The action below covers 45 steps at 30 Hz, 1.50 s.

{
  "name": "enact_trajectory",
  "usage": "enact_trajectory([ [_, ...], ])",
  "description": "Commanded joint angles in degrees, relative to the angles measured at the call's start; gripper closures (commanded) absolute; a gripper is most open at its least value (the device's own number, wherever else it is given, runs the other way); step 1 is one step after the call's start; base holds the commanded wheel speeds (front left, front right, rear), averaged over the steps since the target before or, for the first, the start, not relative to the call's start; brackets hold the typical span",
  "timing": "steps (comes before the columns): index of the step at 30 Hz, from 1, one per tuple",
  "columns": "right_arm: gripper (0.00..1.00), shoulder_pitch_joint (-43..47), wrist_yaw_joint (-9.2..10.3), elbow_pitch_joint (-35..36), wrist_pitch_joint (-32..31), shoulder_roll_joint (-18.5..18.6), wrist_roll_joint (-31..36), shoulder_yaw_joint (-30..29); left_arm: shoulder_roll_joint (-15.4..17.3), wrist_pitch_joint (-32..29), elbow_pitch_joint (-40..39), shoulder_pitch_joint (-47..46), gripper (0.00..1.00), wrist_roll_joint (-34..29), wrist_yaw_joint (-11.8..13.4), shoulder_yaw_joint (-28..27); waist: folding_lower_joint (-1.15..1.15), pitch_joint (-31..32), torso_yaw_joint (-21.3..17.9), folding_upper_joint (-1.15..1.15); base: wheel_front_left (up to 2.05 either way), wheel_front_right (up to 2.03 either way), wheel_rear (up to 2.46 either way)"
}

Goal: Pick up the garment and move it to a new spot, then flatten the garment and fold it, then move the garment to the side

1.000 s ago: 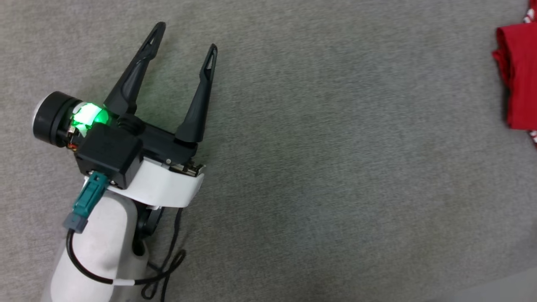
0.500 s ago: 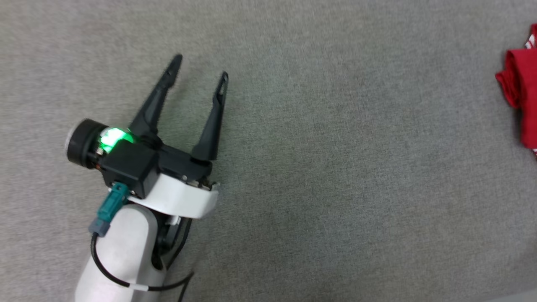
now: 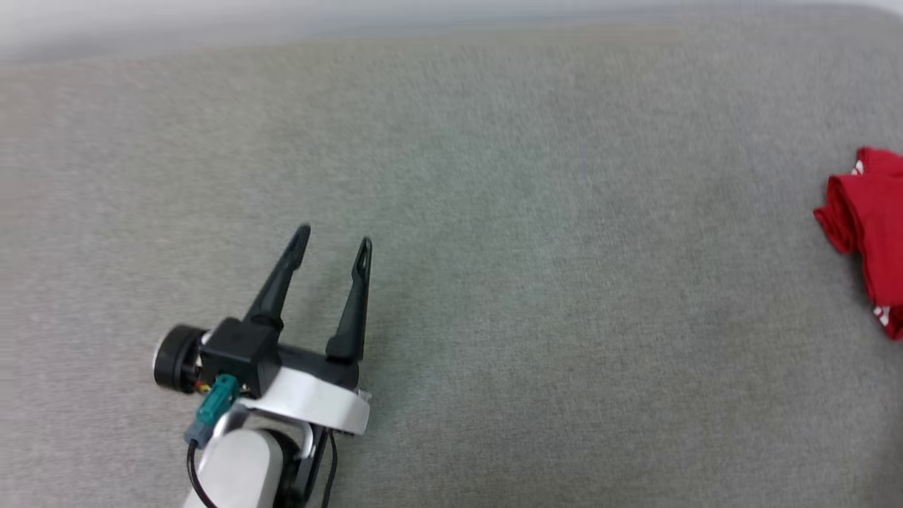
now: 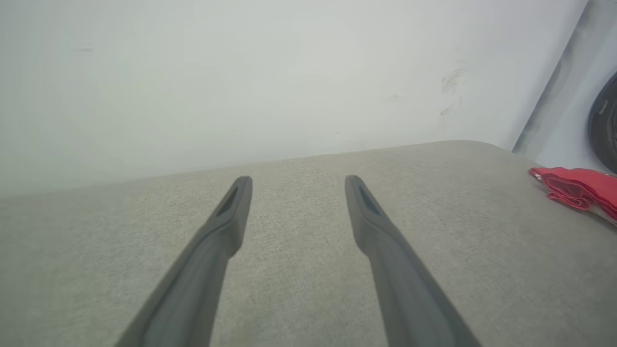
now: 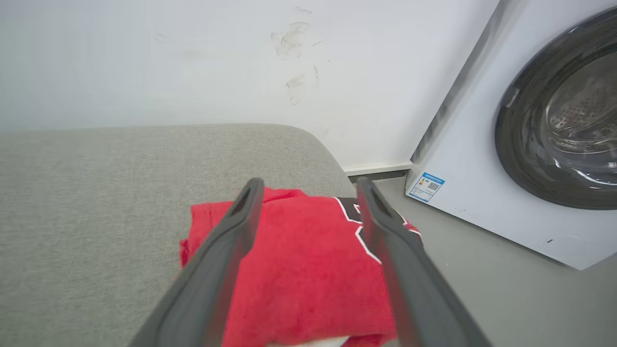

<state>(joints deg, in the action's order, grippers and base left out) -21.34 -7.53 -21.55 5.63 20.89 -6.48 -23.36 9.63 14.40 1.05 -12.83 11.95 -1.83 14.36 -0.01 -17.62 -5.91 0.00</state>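
Head view: the left tool sits low at the left over a grey fabric-covered desk, its two dark fingers pointing up the picture
Left tool state: fingers spread apart, with nothing between them but bare desk cloth
Left wrist view: the same fingers reach out above the desk toward a pale wall, and the red bundle shows far off at the right edge
Garment: the garment is red, folded into a compact bundle, and lies on the desk at the far right of the head view, partly cut off by the frame and well apart from the left tool
Right wrist view: the right tool hangs over the garment, which spreads beneath and between its fingers
Right tool state: fingers stand apart and clamp nothing; whether they touch the cloth I cannot tell
Garment detail: a black patch outlined in white shows beside the right-hand finger, and a strip of white peeks out under the fold at the bottom
Garment place: near the desk's rounded far corner, close to the edge that borders the grey floor
Surroundings: a white washing machine with a dark round door stands on the floor against the wall, near the desk corner
Label: a small blue and white label sits on the machine's lower corner
Wall: dark scuff marks above the desk corner
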Motion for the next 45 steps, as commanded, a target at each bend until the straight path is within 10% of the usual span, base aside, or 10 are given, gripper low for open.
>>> enact_trajectory([
  [1,0.00,2.4,0.09,1.5,0.3,-1.3,-0.2,0.7,-0.3,0.4,0.5,1.3,0.00,0.3,0.3,-0.1,0.01,3.9,2.4,0.00,0.00,0.00,0.00],
  [19,0.00,26.3,0.08,26.2,-3.3,-17.0,-1.6,18.7,2.5,0.8,8.2,12.7,0.00,3.3,3.2,-5.2,0.01,18.3,8.8,0.00,0.00,0.00,0.00],
  [45,0.00,34.3,0.08,33.9,-4.9,-18.1,-3.1,17.7,3.5,0.9,7.3,15.9,0.00,3.7,3.0,-5.1,0.01,20.6,7.8,0.00,0.00,0.00,0.00],
])
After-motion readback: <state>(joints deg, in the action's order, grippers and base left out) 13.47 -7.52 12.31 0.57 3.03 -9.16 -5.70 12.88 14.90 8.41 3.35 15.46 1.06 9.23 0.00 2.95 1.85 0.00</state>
